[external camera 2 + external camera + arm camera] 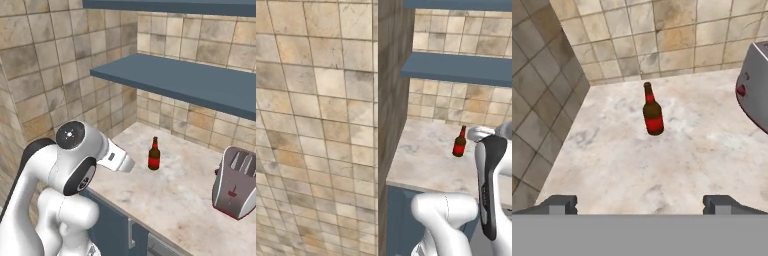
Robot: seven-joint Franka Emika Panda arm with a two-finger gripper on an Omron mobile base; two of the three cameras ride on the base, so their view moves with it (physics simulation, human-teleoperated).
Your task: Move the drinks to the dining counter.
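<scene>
The beer bottle (653, 116) stands upright on the marble tabletop (637, 165) with bare top all round it, and the stretch between it and the tool (640, 205) is free. The tool's fingers stand wide apart. A tiled wall (542, 100) closes the left side and another (662, 35) the far side. A toaster (235, 187) stands well to the right. A blue shelf (190, 82) overhangs the far tabletop, limiting headroom.

I saw a grey toaster (235, 189) upright on the marble worktop (185, 195); blue shelves (190, 82) hung above; tiled walls (316, 125) behind.
</scene>
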